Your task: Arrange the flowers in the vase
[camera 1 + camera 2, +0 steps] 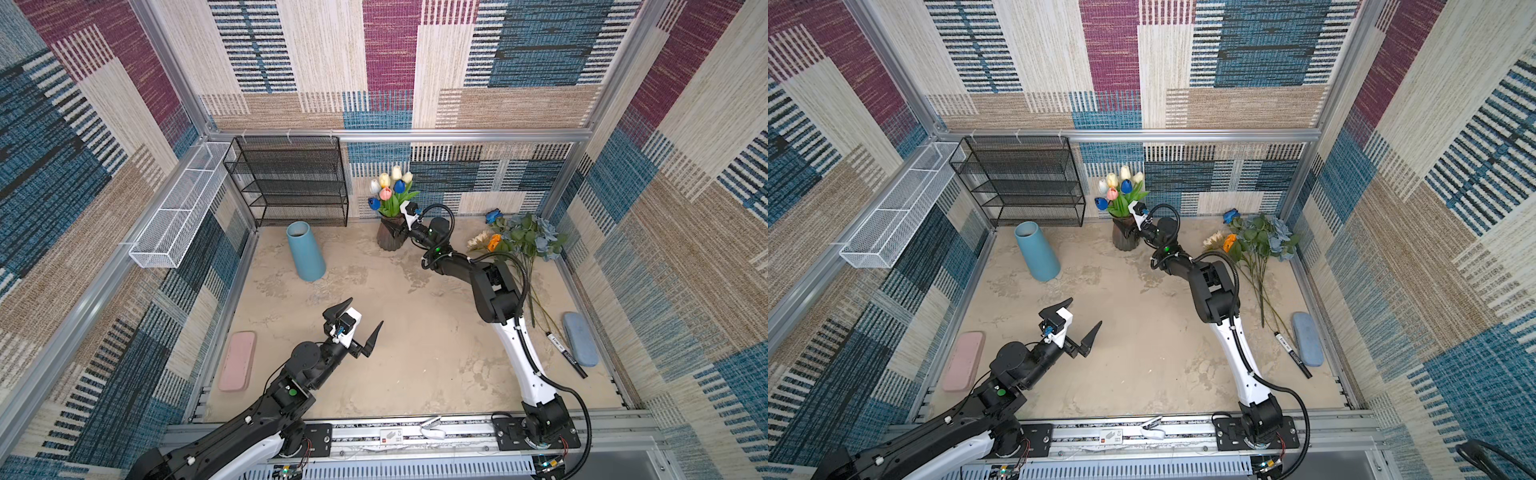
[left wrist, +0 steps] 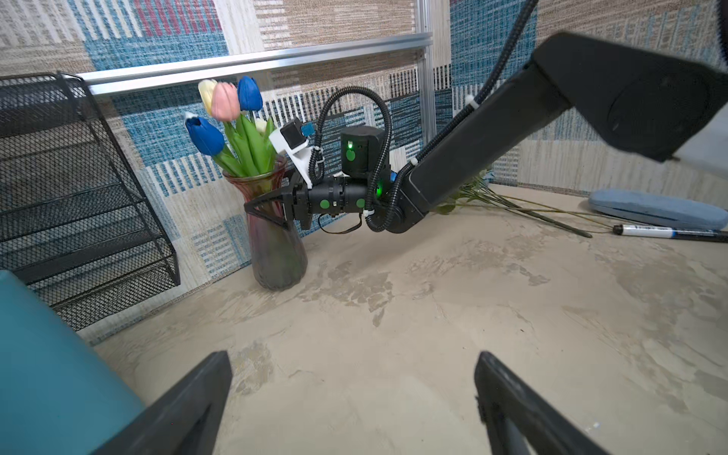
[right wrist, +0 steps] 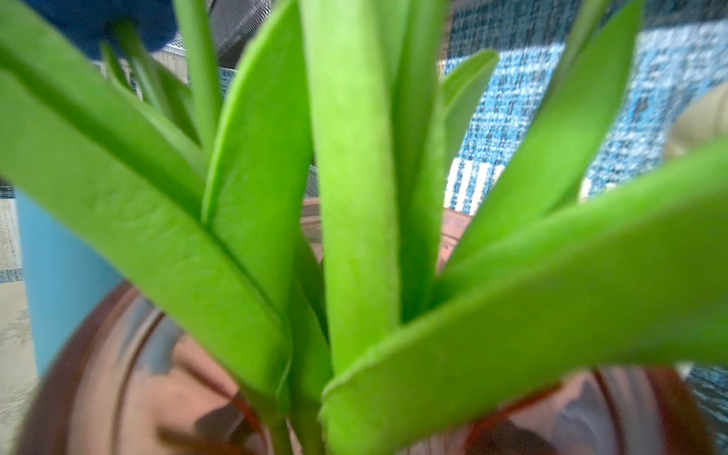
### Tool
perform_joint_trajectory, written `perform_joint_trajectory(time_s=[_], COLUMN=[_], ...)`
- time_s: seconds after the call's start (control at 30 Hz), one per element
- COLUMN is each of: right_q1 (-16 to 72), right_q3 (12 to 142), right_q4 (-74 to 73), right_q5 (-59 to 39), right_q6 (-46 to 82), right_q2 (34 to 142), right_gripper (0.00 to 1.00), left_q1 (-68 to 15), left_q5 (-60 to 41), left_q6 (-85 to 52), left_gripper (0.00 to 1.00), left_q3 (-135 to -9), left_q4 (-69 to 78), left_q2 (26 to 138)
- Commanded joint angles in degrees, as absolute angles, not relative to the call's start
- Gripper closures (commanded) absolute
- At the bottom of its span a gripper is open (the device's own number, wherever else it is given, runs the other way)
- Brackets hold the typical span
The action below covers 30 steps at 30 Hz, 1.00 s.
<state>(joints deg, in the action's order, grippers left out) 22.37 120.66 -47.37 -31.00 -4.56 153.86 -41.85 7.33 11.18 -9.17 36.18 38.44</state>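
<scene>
The right end effector [image 1: 390,227] is at the neck of the dark glass vase [image 1: 388,246], under the tulips [image 1: 392,187]; whether it grips, I cannot tell. The left end effector [image 1: 367,310] hangs wide open over the bench [image 1: 415,365]. Advice: draw back slowly, w/o catching leaves or tipping the vase. Count: 7 tulips in vase (2 blue, 1 pink, 4 white/cream). The loose flowers [image 1: 528,237] lie at right, too bunched to count. There are 2 vases, incl. the blue vase [image 1: 305,253].

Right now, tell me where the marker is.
In both top views the marker lies on the right of the table, beside the blue case, near the stem ends of the loose flowers.
</scene>
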Motion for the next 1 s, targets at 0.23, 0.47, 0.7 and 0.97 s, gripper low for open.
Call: perform_joint_trajectory(time_s=[0.23,0.47,0.7,0.97], right_q1=[22.1,22.1,21.6,21.6], right_q3=[147.4,145.0,135.8,95.0], right_q4=[-37.0,-36.0,-39.8,-66.4], right_q5=[-30.2,-30.9,-32.8,-30.6], right_q6=[-4.5,-5.4,-3.0,2.7], right_q2=[167.4,164.9,158.8,136.0], right_gripper=[0.33,0.04,0.0,0.0], left_q1=[-39.1,-37.6,-36.1,-21.1], left_q5=[13.9,11.5,13.3,17.1], left_q6=[9.0,8.3,6.6,-0.9], left_gripper=[0.01,0.01,0.01,0.01], left_q3=[-9.5,-11.0,-12.5,-17.4], left_q4=[28.5,28.4,28.7,24.4], left_q2=[34.4,36.4,38.5,44.1])
